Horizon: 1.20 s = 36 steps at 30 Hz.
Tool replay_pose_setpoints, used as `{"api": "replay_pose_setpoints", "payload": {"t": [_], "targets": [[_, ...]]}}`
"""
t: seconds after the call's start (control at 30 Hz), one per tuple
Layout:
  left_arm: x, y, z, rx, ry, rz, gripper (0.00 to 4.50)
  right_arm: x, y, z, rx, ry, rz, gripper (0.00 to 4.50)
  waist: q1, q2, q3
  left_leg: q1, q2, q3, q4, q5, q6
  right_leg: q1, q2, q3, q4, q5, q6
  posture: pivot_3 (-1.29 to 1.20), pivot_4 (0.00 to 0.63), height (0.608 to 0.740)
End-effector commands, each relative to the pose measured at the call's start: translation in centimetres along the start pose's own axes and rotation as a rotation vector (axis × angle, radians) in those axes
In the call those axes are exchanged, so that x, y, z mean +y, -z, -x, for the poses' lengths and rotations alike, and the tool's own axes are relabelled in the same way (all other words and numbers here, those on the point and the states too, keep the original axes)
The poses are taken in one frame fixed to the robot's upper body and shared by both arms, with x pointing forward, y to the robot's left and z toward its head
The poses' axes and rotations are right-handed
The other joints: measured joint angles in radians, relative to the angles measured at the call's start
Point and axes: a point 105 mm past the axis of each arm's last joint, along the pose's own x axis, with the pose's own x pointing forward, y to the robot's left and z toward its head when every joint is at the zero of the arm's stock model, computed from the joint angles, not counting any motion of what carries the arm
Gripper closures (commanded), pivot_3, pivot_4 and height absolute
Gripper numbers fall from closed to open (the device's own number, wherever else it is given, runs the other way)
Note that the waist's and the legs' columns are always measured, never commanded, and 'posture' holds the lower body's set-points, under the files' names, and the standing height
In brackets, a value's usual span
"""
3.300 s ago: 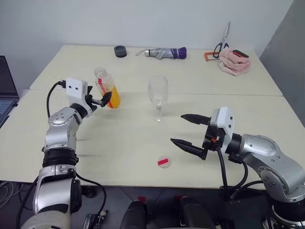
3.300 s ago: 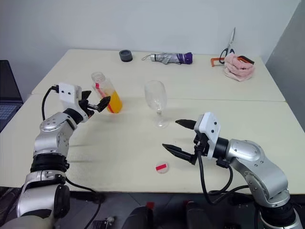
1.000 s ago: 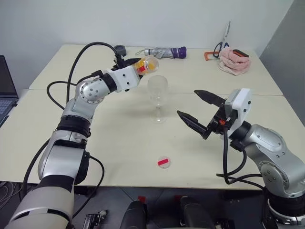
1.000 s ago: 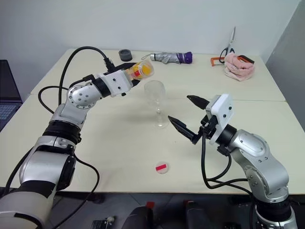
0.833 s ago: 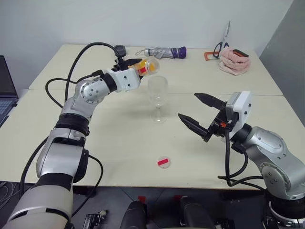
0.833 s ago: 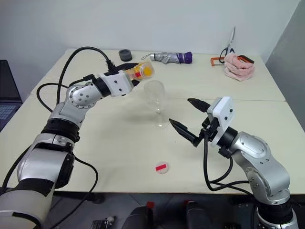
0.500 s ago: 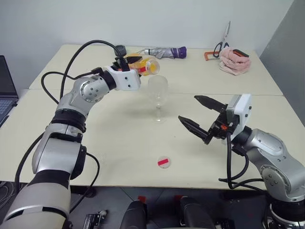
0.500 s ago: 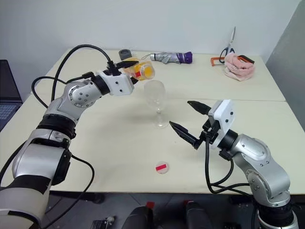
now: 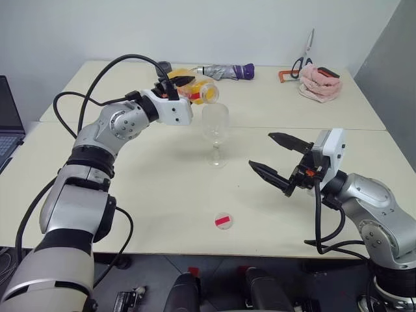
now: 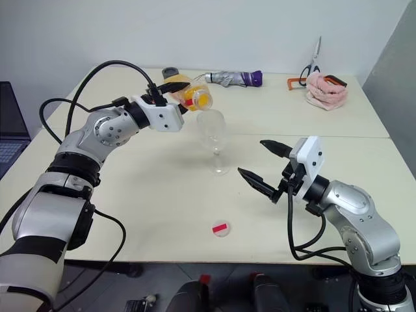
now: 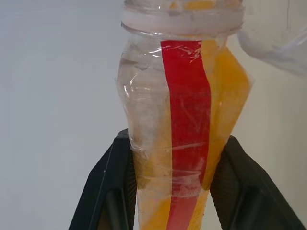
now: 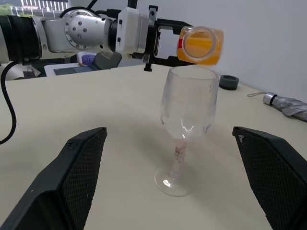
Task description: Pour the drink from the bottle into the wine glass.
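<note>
Head views: left gripper (image 9: 177, 83) is clamped on the bottle (image 9: 197, 91), which lies nearly level above the table (image 9: 162, 188), its open mouth just over the rim of the glass (image 9: 215, 127). Drink (image 9: 207, 96) sits orange inside the bottle. The glass stands upright near the table's middle, with no orange visible in its bowl. Right gripper (image 9: 277, 160) hovers to the right of the glass, apart from it, fingers spread wide and holding nothing. A small round cap (image 9: 223, 221) with a red stripe lies on the table nearer the front edge. An umbrella (image 9: 226, 71), scissors (image 9: 303, 57) and a pink cloth (image 9: 319, 83) lie along the far edge

Left wrist view: both fingers (image 11: 108, 191) pinch the bottle's body; a red strip runs down its side and the drink pools along one side

Right wrist view: the glass (image 12: 187, 109) stands between the two spread fingers (image 12: 67, 179), farther off, and the bottle's mouth (image 12: 201, 45) faces the camera just above its rim
</note>
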Motion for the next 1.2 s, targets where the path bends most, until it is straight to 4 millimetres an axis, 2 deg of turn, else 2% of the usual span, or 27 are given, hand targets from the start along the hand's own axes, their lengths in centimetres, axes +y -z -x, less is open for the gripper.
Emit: {"api": "replay_pose_setpoints", "payload": {"t": [0.03, 1.2], "targets": [[2.82, -0.83, -0.04, -0.038, -0.072, -0.069, 2.82, 0.11, -1.27, 0.01, -0.041, -0.023, 0.039, 0.00, 0.000, 0.000, 0.000, 0.000, 0.000, 0.000, 0.000, 0.000, 0.000, 0.000, 0.000, 0.000, 0.000, 0.000, 0.000, 0.00, 0.150, 0.740], [3.53, -1.04, -0.22, -0.042, -0.099, -0.182, 2.83, 0.28, -1.17, -0.35, -0.032, -0.032, 0.019, 0.00, 0.001, 0.000, 0.000, 0.000, 0.000, 0.000, 0.000, 0.000, 0.000, 0.000, 0.000, 0.000, 0.001, 0.000, 0.000, 0.00, 0.150, 0.740]]}}
